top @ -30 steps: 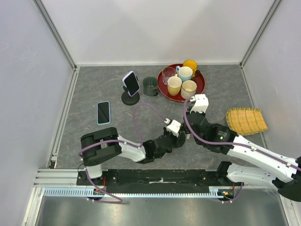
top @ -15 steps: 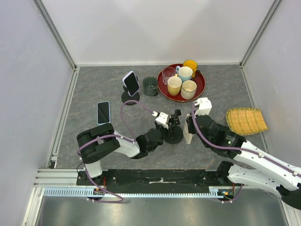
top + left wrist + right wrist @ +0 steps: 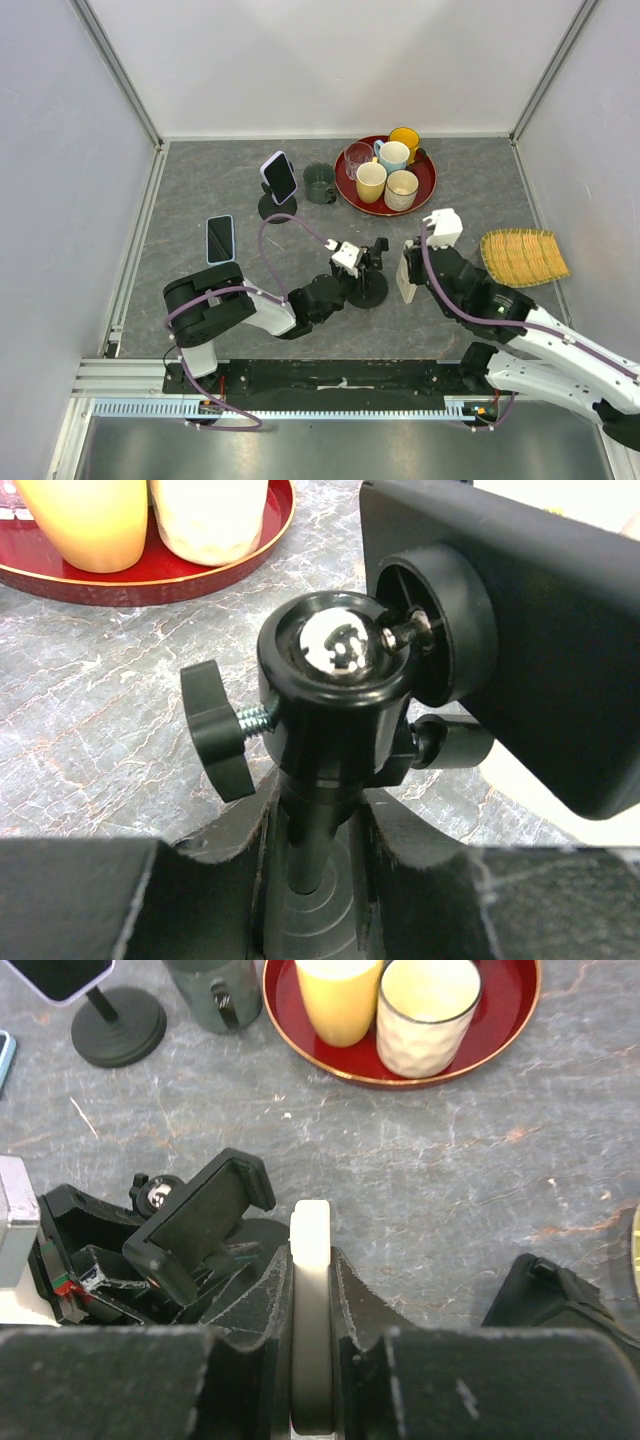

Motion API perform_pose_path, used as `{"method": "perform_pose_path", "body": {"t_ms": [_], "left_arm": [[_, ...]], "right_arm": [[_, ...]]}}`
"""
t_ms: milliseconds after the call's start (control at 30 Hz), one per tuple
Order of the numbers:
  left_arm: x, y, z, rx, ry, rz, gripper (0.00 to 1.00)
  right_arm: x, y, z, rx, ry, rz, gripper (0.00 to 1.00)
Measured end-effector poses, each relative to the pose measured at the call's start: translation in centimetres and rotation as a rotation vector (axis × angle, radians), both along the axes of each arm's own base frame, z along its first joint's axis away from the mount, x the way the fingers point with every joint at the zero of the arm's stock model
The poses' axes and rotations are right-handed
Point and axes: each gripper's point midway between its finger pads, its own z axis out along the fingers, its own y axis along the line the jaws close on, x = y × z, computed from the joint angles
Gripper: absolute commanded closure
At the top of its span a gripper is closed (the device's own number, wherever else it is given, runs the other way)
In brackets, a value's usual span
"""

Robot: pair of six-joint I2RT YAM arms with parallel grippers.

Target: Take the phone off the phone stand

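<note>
**Right end effector grips the phone, clear of its stand**

The right end effector (image 3: 311,1272) is clamped on the phone (image 3: 311,1225). The phone stands on edge between the two fingers, white rim up, at the lower centre of the right wrist view. It sits just to the right of the stand (image 3: 335,690) and apart from it, and the black cradle (image 3: 200,1222) is tilted back with nothing in it. By that reading the removal itself is done, and only setting the phone down remains.

The left end effector (image 3: 315,828) is closed around the stand's stem (image 3: 312,820), high up just below the head. It is probably there to pin the stand so that it neither tips nor drags as the phone comes away.

Farther out on the grey surface (image 3: 460,190), in the upper part of the overhead view, a red tray (image 3: 428,182) carries cups (image 3: 371,181). A dark mug (image 3: 319,183) stands left of it, and a spare stand (image 3: 277,207) props a second phone (image 3: 279,176). A third phone (image 3: 220,239) lies flat at the left, and a woven mat (image 3: 522,256) lies at the right.
</note>
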Motion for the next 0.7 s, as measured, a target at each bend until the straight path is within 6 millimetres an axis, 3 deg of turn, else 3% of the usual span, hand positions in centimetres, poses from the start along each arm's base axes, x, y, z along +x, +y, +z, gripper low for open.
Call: {"method": "perform_pose_path", "body": {"t_ms": [333,500,700], "left_arm": [[-0.9,-0.6,-0.6,0.075,-0.028,-0.038,0.55],[-2.7,0.2,-4.5,0.246,0.030,-0.068,0.42],[-3.1,1.0,-5.9,0.319,0.054,-0.059,0.25]], "right_arm": [[-0.6,-3.2,3.8,0.061,-0.128,-0.055,1.00],[-0.8,-3.8,4.4,0.066,-0.149,-0.066,1.00],[-0.9,-4.0,4.4,0.063,-0.150,-0.066,1.00]]}}
